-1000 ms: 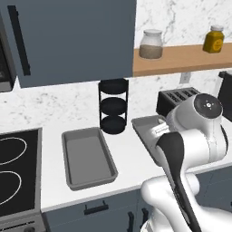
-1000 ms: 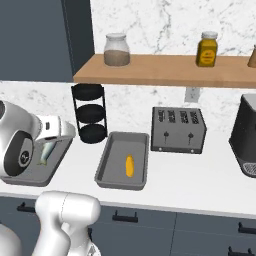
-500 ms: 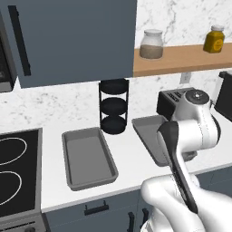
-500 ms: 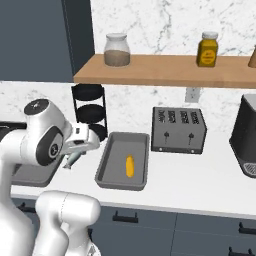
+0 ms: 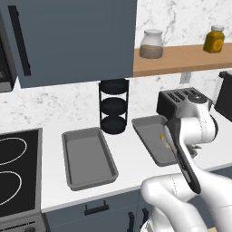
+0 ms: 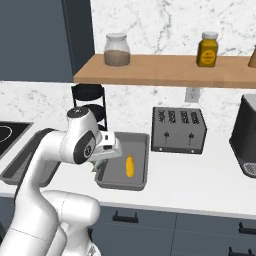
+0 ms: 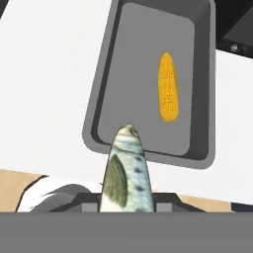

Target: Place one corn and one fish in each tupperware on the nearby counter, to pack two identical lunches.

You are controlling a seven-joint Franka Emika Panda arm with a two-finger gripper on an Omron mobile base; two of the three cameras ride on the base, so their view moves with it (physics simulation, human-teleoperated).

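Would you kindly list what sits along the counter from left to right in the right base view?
Stovetop → left grey container → black three-tier stand → right grey container holding the yellow corn → toaster → dark appliance at the right edge.

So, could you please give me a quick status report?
Gripper shut on fish. Above right tupperware, yellow corn inside. Nothing in the way.
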